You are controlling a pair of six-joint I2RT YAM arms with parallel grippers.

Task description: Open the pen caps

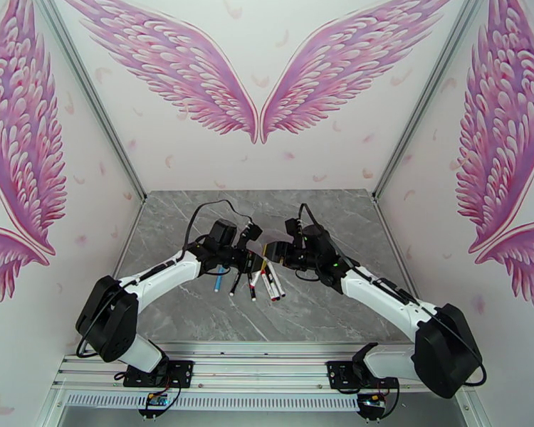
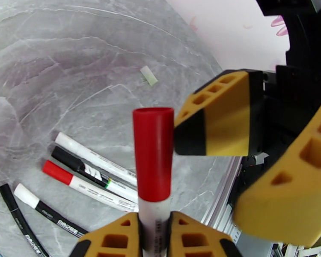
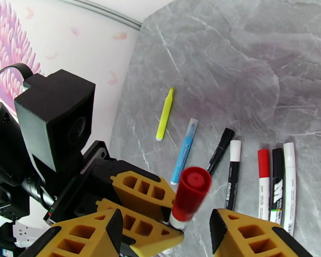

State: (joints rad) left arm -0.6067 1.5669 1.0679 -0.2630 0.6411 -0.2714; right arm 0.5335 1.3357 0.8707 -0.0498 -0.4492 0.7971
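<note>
My left gripper point(image 2: 153, 225) is shut on the white barrel of a pen, which stands upright with its red cap point(image 2: 153, 155) pointing away from the fingers. The right gripper point(image 3: 165, 228) is open, its jaws just short of that red cap point(image 3: 192, 191). Neither of its pads point(image 2: 220, 121) grips the cap yet. Both grippers meet above the table's middle, left gripper point(image 1: 255, 263) against right gripper point(image 1: 274, 255). Several more capped pens lie below: yellow point(image 3: 164, 114), blue point(image 3: 185, 150), black point(image 3: 220, 150) and a red-capped one point(image 3: 263, 180).
The loose pens lie in a row on the grey marble table point(image 1: 324, 307), just in front of the grippers. A small pale scrap point(image 2: 148, 76) lies farther out. White walls with pink wings close in the back and both sides. A metal rail point(image 1: 267, 364) runs along the near edge.
</note>
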